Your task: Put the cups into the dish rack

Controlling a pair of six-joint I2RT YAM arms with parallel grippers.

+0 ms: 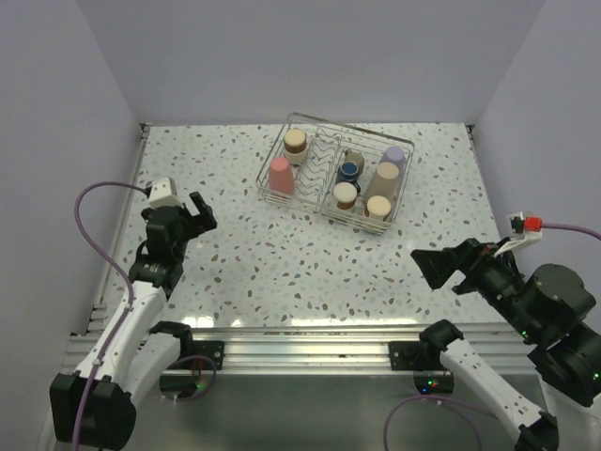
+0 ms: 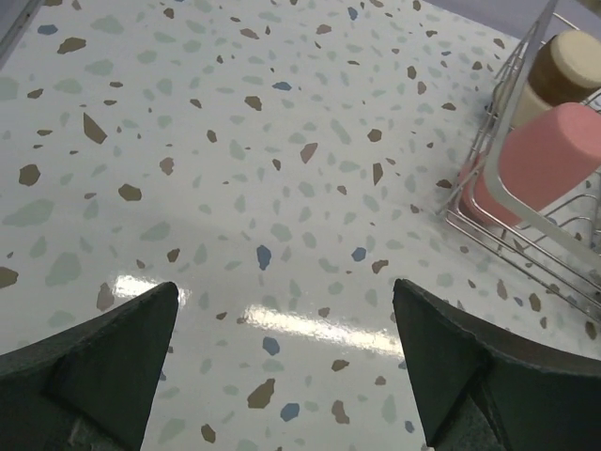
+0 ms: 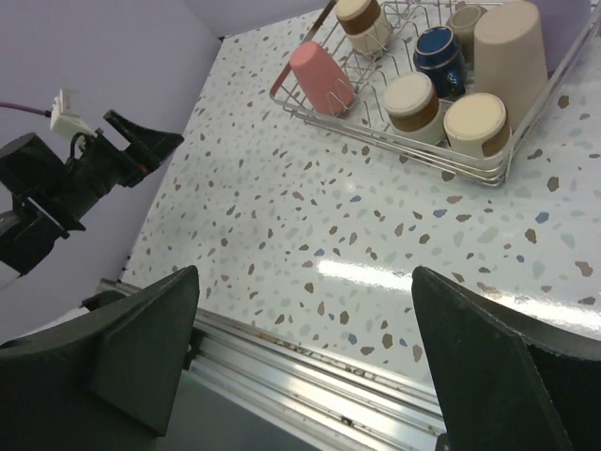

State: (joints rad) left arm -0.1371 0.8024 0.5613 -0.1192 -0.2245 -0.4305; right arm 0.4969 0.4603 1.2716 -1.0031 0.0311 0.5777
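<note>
Cups [image 1: 281, 175] seen racked in dish rack [image 1: 324, 155], far ctr of counter [image 1: 282, 263], L hand [image 1: 197, 214] & R hand [image 1: 434, 266] both spread apart

From high above the near edge of the table [image 1: 282, 272]: looks steeply down on all of it, dish rack [image 1: 331, 174] at the far side. From the left wrist: looks down close over the table between the fingers of the left tool [image 2: 286, 287], catching only a rack corner at the right edge. From the right wrist: looks from farther back across the table past the right tool [image 3: 305, 272], taking in most of the rack and the left arm [image 3: 56, 188]. Shared by all three: the coral-pink tumbler [image 1: 280, 175].
</note>
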